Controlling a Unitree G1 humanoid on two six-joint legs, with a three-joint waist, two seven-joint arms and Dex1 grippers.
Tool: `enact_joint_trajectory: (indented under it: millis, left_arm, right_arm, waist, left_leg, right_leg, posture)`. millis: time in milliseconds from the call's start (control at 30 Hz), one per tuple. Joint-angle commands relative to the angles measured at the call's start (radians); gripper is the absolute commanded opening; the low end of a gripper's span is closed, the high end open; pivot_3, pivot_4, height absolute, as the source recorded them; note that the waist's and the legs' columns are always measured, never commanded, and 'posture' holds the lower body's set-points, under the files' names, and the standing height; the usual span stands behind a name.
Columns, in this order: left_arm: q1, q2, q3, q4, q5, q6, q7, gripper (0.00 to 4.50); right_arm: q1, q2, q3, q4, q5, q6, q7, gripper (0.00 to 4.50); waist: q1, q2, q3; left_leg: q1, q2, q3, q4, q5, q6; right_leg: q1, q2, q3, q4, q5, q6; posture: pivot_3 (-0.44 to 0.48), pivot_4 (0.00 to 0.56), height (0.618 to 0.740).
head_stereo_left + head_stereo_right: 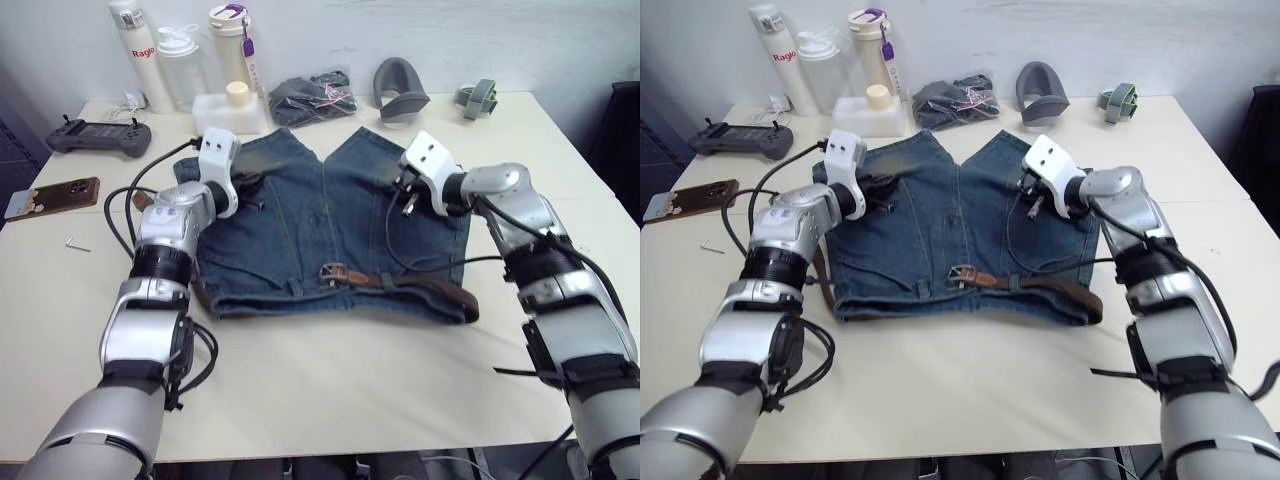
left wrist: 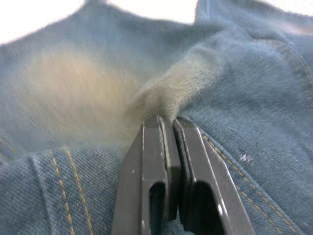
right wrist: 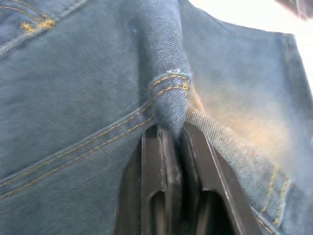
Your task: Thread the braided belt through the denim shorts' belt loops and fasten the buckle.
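The denim shorts (image 1: 300, 225) lie flat mid-table, waistband toward me, legs pointing away. Along that waistband runs the braided belt (image 1: 420, 288), brown, with the silver buckle (image 1: 333, 272) near the middle and the strap going round behind the right hip and ending past the shorts' left side. Belt loops are too small to pick out. On the shorts' left leg my left gripper (image 1: 250, 185) is shut, pinching a fold of denim (image 2: 164, 98). My right gripper (image 1: 405, 190) is shut on a raised fold of the right leg (image 3: 171, 98).
Along the far edge stand three bottles (image 1: 180, 55), a white tub (image 1: 228, 112), a dark bundled cloth (image 1: 312, 98), a grey holder (image 1: 398, 88) and a tape roll (image 1: 478, 97). A controller (image 1: 98, 135), phone (image 1: 52, 197) and hex key (image 1: 78, 243) lie left.
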Motion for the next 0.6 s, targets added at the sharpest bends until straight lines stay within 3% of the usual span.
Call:
enact_joint_trajectory:
  millis: [33, 133, 233, 367, 467, 500, 600]
  left_arm:
    - [-0.097, -0.009, 0.024, 0.168, 0.030, -0.142, 0.027, 0.07]
    - [-0.139, -0.022, 0.022, 0.263, 0.048, -0.190, 0.038, 0.07]
    - [-0.129, -0.027, 0.027, 0.290, 0.048, -0.197, 0.020, 1.04]
    - [-0.107, 0.005, 0.075, 0.259, 0.017, -0.176, 0.001, 2.86]
    - [-0.068, 0.057, 0.094, 0.116, -0.023, -0.080, -0.113, 4.16]
    - [-0.043, 0.073, 0.088, 0.048, -0.031, -0.045, -0.149, 4.46]
    - [0.087, 0.121, 0.060, -0.251, -0.075, 0.083, -0.262, 4.46]
  right_arm:
    - [-0.096, 0.033, -0.018, 0.228, -0.071, -0.143, -0.089, 0.00]
    - [-0.133, 0.080, -0.037, 0.351, -0.095, -0.203, -0.168, 0.00]
    - [-0.127, 0.108, -0.076, 0.392, -0.080, -0.203, -0.181, 1.20]
    - [-0.121, 0.093, -0.163, 0.343, -0.026, -0.192, -0.151, 3.12]
    - [-0.071, 0.045, -0.251, 0.168, 0.082, -0.037, 0.001, 4.48]
    - [-0.039, 0.028, -0.273, 0.083, 0.121, 0.036, 0.053, 4.50]
    - [0.117, -0.053, -0.312, -0.260, 0.241, 0.256, 0.186, 4.50]
  waist:
    - [-0.001, 0.000, 0.000]
    - [-0.003, 0.000, 0.000]
    - [-0.004, 0.000, 0.000]
    - [-0.004, -0.001, 0.003]
    - [-0.004, 0.000, 0.005]
    - [-0.004, 0.000, 0.005]
    - [-0.002, 0.000, 0.006]
  left_leg:
    - [0.000, -0.001, 0.000, -0.001, 0.000, 0.000]
    - [0.000, -0.005, 0.001, -0.004, 0.000, 0.001]
    - [0.001, -0.010, 0.001, -0.007, 0.000, 0.001]
    - [0.001, -0.012, 0.001, -0.007, 0.001, 0.002]
    - [0.001, -0.012, 0.001, -0.007, 0.003, 0.001]
    - [0.001, -0.012, 0.001, -0.007, 0.004, 0.001]
    - [0.002, -0.011, -0.002, -0.009, 0.006, 0.000]
  right_leg:
    - [0.000, -0.001, 0.000, 0.000, 0.000, 0.000]
    - [-0.002, -0.005, 0.000, 0.001, 0.000, 0.000]
    - [-0.003, -0.011, 0.000, 0.004, 0.000, 0.000]
    - [-0.003, -0.014, -0.001, 0.005, 0.000, 0.000]
    - [-0.002, -0.014, -0.003, 0.003, 0.001, 0.001]
    - [-0.001, -0.015, -0.004, 0.002, 0.001, 0.001]
    - [0.002, -0.015, -0.007, -0.002, 0.001, 0.001]
  posture:
    - [0.000, 0.150, 0.649]
    - [0.000, 0.150, 0.649]
    - [0.000, 0.150, 0.649]
    - [0.000, 0.150, 0.649]
    - [0.000, 0.150, 0.649]
    - [0.000, 0.150, 0.649]
    - [0.000, 0.150, 0.649]
